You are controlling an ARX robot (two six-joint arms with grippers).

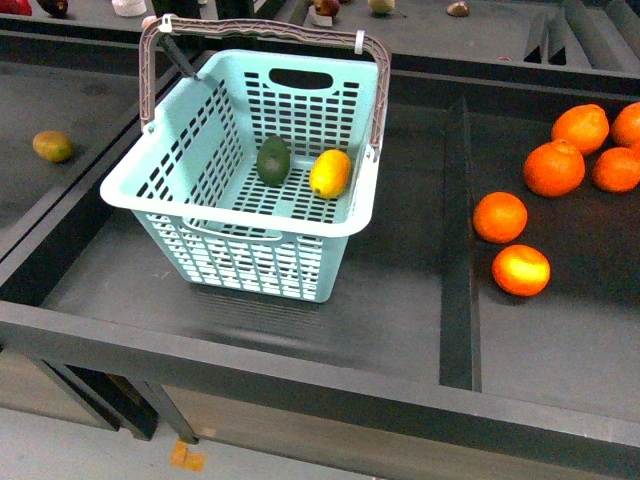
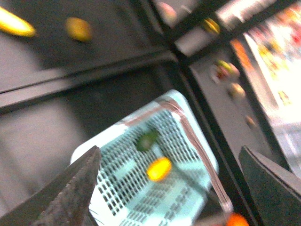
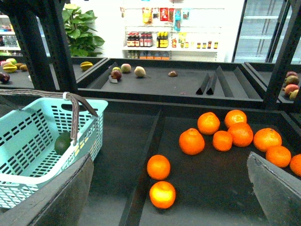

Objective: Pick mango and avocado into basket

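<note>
The pale teal basket [image 1: 220, 212] stands on the dark shelf with its handles up. Inside it the dark green avocado [image 1: 273, 160] and the yellow mango [image 1: 330, 173] lie side by side on the floor. Neither gripper shows in the front view. The left wrist view is blurred: my left gripper [image 2: 169, 150] hangs open high above the basket [image 2: 117, 193], with the avocado [image 2: 146, 140] and mango [image 2: 159, 169] below it. My right gripper [image 3: 169, 157] is open and empty over the shelf, to the right of the basket [image 3: 28, 141], where the avocado [image 3: 62, 142] shows.
Several oranges [image 1: 555, 165] lie in the compartment to the right, past a raised divider [image 1: 457, 250]; two of them [image 3: 158, 167] sit close to it. A small yellow-green fruit [image 1: 53, 146] rests in the left compartment. More fruit lies on the shelf behind.
</note>
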